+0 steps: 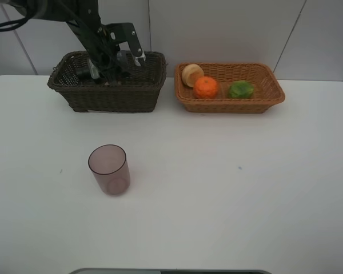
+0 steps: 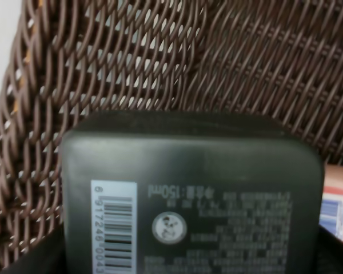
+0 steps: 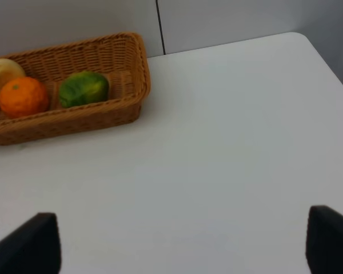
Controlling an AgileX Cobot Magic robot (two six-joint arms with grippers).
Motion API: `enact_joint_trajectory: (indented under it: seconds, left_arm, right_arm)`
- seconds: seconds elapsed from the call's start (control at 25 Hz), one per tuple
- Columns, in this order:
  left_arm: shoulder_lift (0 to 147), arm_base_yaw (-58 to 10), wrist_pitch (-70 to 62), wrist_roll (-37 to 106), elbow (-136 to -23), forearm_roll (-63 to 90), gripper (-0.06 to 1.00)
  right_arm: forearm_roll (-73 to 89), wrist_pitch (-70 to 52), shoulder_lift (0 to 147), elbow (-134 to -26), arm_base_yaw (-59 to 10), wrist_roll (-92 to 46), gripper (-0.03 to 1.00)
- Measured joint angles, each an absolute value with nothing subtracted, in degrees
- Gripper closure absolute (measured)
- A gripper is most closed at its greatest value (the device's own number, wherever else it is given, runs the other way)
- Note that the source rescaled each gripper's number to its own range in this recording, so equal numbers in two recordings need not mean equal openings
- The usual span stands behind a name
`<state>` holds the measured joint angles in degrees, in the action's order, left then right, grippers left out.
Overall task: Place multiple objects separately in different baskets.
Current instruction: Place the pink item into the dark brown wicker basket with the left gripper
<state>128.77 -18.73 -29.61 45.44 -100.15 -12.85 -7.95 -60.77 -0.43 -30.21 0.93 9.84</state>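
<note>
My left gripper (image 1: 107,69) reaches down into the dark brown basket (image 1: 111,94). In the left wrist view it (image 2: 183,257) is shut on the dark green pump bottle (image 2: 188,188), whose barcode side faces the camera, low inside the basket (image 2: 131,63). A pink bottle (image 2: 338,212) shows beside it. The light tan basket (image 1: 271,94) holds a pale yellow fruit (image 1: 192,75), an orange (image 1: 206,87) and a green fruit (image 1: 240,89). The mauve cup (image 1: 109,169) stands upright on the table. My right gripper (image 3: 180,245) is open and empty above bare table.
The two baskets stand side by side at the back of the white table (image 1: 228,188), close to the wall. The tan basket (image 3: 126,108) with its fruit lies ahead of the right gripper. The table's right edge (image 3: 326,63) is near.
</note>
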Motion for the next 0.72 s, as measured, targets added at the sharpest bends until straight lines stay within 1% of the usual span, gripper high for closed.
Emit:
enact_joint_trajectory:
  seconds: [0.56, 0.6, 0.72]
  left_arm:
    - [129.24, -18.73, -28.58, 45.44, -100.15, -12.30, 0.13]
    - [129.24, -18.73, -28.10, 45.44, -100.15, -12.17, 0.12]
    - [129.24, -18.73, -25.81, 45.44, -100.22, -12.08, 0.03]
  right_arm:
    - [-7.95, -60.77, -0.43, -30.21, 0.93, 9.84, 0.09]
    - [-7.95, -60.77, -0.43, -30.21, 0.93, 9.84, 0.09]
    - [-7.95, -60.77, -0.43, -30.21, 0.93, 9.84, 0.09]
